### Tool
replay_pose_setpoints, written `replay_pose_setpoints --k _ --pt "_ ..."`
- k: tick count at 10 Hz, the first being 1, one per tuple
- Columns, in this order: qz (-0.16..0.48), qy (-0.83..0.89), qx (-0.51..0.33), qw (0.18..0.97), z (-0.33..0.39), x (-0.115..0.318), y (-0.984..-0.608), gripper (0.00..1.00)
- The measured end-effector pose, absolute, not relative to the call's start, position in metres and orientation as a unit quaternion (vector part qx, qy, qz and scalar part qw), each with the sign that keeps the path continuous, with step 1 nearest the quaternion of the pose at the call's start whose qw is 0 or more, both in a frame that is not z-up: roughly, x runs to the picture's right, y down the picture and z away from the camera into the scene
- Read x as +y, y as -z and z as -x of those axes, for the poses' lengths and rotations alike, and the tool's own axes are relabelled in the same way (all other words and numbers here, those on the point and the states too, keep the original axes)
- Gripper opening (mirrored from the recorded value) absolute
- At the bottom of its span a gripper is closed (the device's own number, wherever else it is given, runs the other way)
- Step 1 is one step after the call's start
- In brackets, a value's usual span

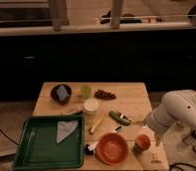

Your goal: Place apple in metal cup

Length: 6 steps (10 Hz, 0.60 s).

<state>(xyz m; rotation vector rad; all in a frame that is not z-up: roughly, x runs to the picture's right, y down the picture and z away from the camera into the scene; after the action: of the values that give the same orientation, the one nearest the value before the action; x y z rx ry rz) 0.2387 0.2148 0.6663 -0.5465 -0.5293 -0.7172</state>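
Observation:
The apple is a small red-orange fruit at the front right of the wooden table, just right of the orange bowl. My gripper is at the end of the white arm and sits right at the apple, on its right side. It does not hold the apple. The metal cup is dark grey. It stands at the front right of the table, under the apple, near the gripper.
An orange bowl sits front centre. A green tray holding a pale cloth is at the front left. A white lidded container, a pale green cup, grapes and a green item lie mid-table.

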Motion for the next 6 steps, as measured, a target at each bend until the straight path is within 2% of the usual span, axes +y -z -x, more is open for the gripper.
replay_pose_setpoints --k 6 --pt "0.251 0.347 -0.256 0.866 -0.2384 0.2101 -0.6607 0.8"
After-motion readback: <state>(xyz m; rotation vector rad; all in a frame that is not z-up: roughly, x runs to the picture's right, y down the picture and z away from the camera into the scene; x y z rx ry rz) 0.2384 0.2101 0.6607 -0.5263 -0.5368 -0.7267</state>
